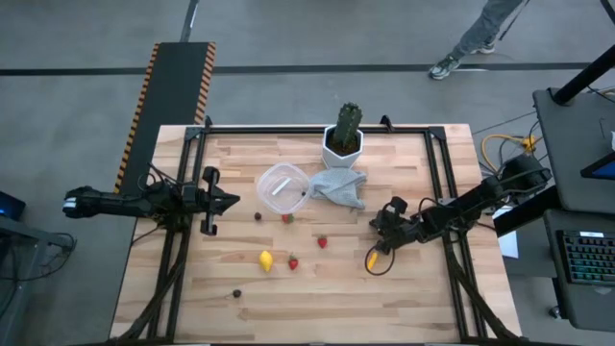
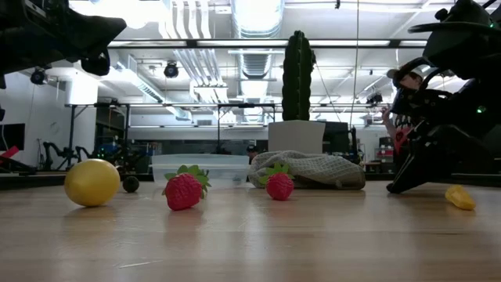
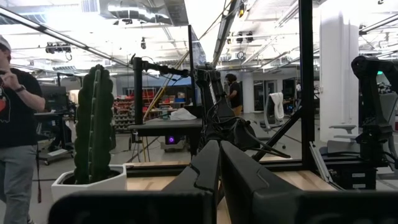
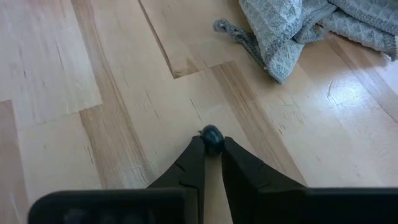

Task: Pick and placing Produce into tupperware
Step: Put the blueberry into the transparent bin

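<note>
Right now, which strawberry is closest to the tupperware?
The strawberry just off the tupperware rim; the other two strawberries lie farther out.

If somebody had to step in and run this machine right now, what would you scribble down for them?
Right pincer: low over the table near the cloth, shut on a small dark round piece.
Left pincer: shut, empty, waiting at the table's left side.
Tupperware: beside the cactus pot, looks empty.
Loose on the table: lemon, three strawberries, orange piece, two dark balls.
Done: nothing placed. Left: everything.
</note>
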Robot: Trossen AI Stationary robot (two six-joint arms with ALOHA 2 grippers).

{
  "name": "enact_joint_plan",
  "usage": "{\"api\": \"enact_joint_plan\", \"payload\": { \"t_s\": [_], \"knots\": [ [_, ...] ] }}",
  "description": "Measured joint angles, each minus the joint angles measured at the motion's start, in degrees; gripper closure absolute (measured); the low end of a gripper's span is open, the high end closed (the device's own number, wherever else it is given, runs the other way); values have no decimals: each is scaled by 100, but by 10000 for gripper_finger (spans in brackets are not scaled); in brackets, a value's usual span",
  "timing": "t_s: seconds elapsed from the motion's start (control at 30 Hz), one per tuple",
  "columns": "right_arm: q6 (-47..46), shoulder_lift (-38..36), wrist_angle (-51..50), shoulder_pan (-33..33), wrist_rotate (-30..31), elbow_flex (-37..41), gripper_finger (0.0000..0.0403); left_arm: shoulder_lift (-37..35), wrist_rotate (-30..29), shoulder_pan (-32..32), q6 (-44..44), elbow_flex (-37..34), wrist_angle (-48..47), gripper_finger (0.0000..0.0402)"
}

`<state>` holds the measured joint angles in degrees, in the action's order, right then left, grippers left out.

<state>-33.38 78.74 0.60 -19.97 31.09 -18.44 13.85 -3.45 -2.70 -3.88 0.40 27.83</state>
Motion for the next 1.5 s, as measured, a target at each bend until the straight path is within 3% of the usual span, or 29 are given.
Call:
{"api": "enact_joint_plan", "payload": {
  "t_s": [0.73, 1.5],
  "knots": [
    [99, -4, -15, 82, 36, 7, 248, 0, -1, -2, 2, 0, 0, 402],
    [493, -4, 66, 439, -181, -4, 269, 0, 1, 0, 2, -2, -1, 402]
  ]
}}
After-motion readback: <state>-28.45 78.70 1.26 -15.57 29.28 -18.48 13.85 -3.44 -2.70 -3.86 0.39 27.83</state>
